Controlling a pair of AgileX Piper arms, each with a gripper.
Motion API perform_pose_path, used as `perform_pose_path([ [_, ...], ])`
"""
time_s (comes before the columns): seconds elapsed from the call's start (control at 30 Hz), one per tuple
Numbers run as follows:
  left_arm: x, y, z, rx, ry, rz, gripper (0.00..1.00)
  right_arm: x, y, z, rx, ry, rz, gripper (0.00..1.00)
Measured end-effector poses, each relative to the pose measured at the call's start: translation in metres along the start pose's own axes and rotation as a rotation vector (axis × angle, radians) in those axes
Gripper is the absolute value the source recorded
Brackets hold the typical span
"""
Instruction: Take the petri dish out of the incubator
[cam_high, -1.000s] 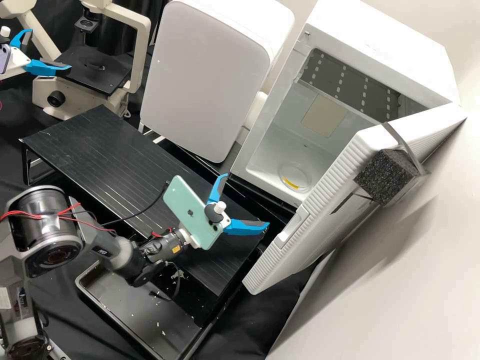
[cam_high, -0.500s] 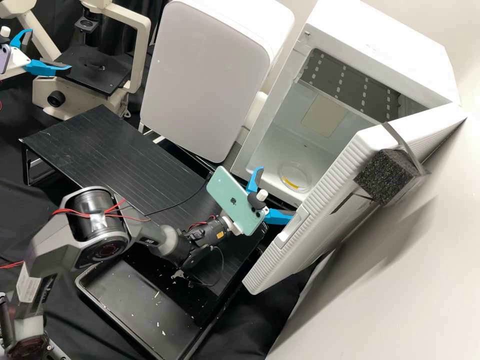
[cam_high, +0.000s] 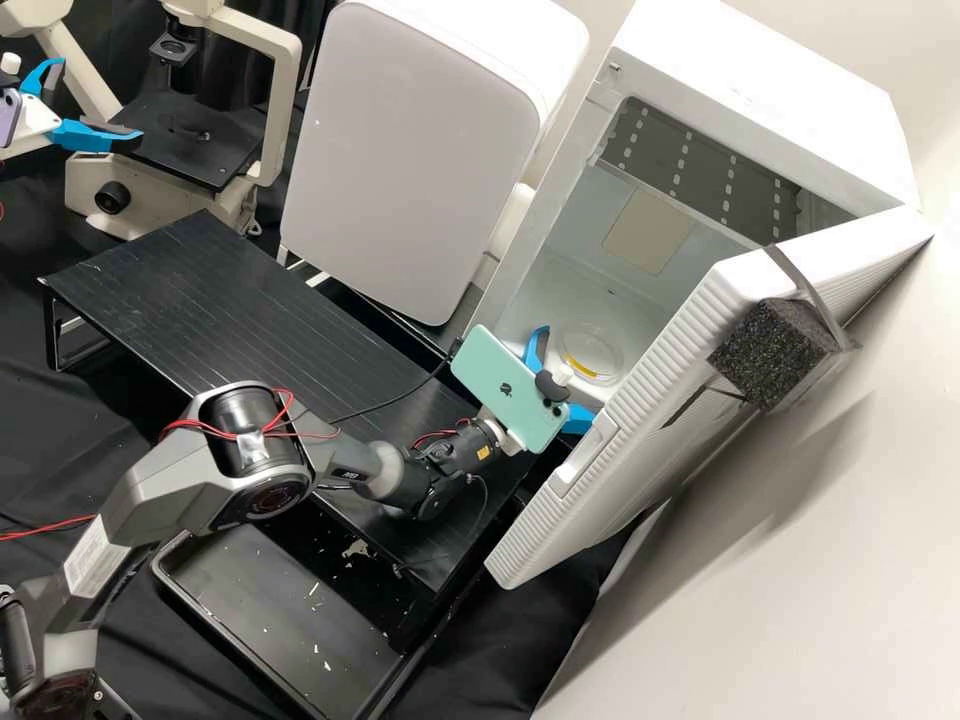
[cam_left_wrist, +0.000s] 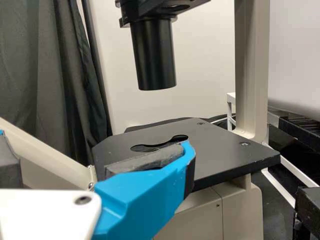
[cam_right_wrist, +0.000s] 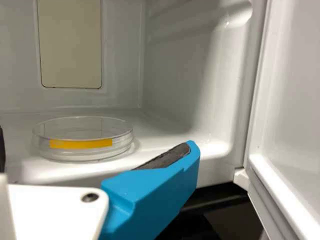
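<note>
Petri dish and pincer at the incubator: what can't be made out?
High view: base of the right pincer, behind the phone.
High view: some incubator floor, behind the open door.
Right wrist view: one finger, mostly cut off by the edge.
Right wrist view: whatever lies behind the dish's yellow strip.

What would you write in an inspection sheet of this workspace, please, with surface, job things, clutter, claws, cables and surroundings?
Surface: black slatted stand, scratched; black tray beside it.
Job's things: petri dish, yellow strip on its side, lies on the floor of the incubator, whose door is open.
Clutter: small pale scraps in the tray.
Claws: left claw open near the microscope; right claw open at the incubator's mouth, holding nothing.
Cables: red wires looped at one arm's joint; black cable over the stand.
Surroundings: white appliance beside the incubator; dark curtain.
</note>
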Motion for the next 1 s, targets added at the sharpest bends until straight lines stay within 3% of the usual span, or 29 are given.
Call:
perform_pose_path([
  [0.1,0.000,0.000,0.000,0.000,0.000,0.000,1.00,0.006,0.002,0.004,-0.011,-0.006,-0.010,1.00],
  [0.2,0.000,0.000,0.000,0.000,0.000,0.000,1.00,0.011,0.004,0.006,0.009,-0.009,-0.008,1.00],
  [0.47,0.000,0.000,0.000,0.000,0.000,0.000,1.00,0.021,0.008,0.005,0.007,0.001,-0.053,1.00],
  [0.67,0.000,0.000,0.000,0.000,0.000,0.000,1.00,0.024,0.010,0.007,-0.029,0.004,-0.078,1.00],
  [0.93,0.000,0.000,0.000,0.000,0.000,0.000,1.00,0.027,0.010,0.006,-0.051,-0.005,-0.117,1.00],
  [0.97,0.000,0.000,0.000,0.000,0.000,0.000,1.00,0.027,0.011,0.006,-0.053,-0.005,-0.117,0.00],
  [1.0,0.000,0.000,0.000,0.000,0.000,0.000,1.00,0.027,0.011,0.006,-0.057,-0.003,-0.121,0.00],
])
